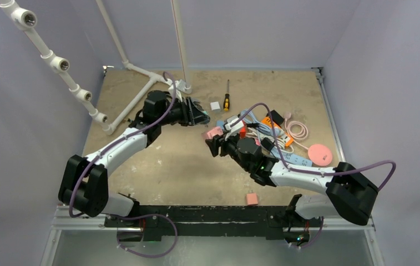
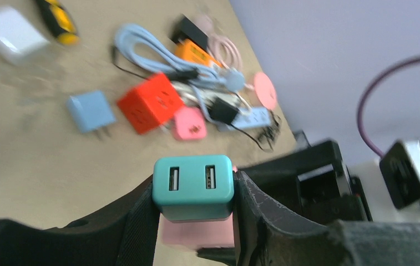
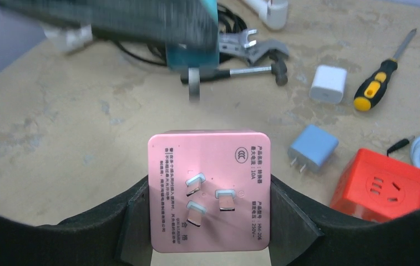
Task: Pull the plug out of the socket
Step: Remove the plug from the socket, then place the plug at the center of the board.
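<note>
My left gripper (image 2: 193, 188) is shut on a teal two-port USB plug (image 2: 193, 183), held by its sides above the table. My right gripper (image 3: 209, 194) is shut on a pink cube socket (image 3: 209, 190), whose three-prong face is turned to the camera. In the right wrist view the teal plug (image 3: 192, 54) is blurred, beyond the socket and apart from it. In the top view the left gripper (image 1: 199, 115) is a short gap up and left of the pink socket (image 1: 214, 133) in the right gripper (image 1: 214, 141). The pink socket also shows behind the plug (image 2: 196, 230).
A red cube socket (image 3: 378, 185), a blue charger (image 3: 313, 148), a white charger (image 3: 328, 84) and a yellow-handled screwdriver (image 3: 382, 77) lie on the table. A cable pile (image 1: 271, 130) and a pink disc (image 1: 320, 153) lie right. White pipework (image 1: 141, 94) is behind the left arm. A small pink adapter (image 1: 252, 198) lies near the front.
</note>
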Robot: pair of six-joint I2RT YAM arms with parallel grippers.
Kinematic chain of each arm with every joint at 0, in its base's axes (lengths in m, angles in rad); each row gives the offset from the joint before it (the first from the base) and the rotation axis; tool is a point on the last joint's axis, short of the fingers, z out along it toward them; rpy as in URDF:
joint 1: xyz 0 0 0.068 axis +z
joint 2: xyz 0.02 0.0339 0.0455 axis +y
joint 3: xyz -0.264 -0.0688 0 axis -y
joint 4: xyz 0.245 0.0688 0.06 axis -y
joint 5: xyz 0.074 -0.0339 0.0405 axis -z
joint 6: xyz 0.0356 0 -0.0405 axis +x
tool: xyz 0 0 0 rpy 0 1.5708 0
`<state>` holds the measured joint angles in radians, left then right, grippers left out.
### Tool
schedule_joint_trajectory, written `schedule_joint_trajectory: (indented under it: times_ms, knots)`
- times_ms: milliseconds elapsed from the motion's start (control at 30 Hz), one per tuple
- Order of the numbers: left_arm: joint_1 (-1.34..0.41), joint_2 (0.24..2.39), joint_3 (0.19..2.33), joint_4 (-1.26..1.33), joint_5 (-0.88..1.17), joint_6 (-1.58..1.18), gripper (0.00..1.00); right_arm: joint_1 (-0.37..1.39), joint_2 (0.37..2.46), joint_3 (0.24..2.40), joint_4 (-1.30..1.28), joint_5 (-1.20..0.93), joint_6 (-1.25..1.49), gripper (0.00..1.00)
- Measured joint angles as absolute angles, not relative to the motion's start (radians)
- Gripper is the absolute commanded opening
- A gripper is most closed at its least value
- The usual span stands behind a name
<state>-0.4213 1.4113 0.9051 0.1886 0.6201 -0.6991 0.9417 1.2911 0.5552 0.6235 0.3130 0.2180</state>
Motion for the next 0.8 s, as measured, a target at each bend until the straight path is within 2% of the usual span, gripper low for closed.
schedule_joint_trajectory:
  times_ms: [200, 500, 633, 800]
  knots:
    - [-0.315, 1.386, 0.921, 0.193, 0.507, -0.66, 0.0, 0.96, 1.303, 0.555, 0.538, 0.324, 0.195, 0.0]
    - [-0.317, 1.386, 0.922, 0.192, 0.476, -0.649, 0.0, 0.96, 1.302, 0.555, 0.515, 0.351, 0.224, 0.0]
    - [-0.355, 1.398, 0.926, 0.152, 0.397, -0.622, 0.0, 0.904, 1.307, 0.555, 0.483, 0.33, 0.279, 0.0]
    - [-0.491, 1.49, 0.944, 0.053, 0.285, -0.572, 0.0, 0.784, 1.365, 0.564, 0.413, 0.266, 0.364, 0.0]
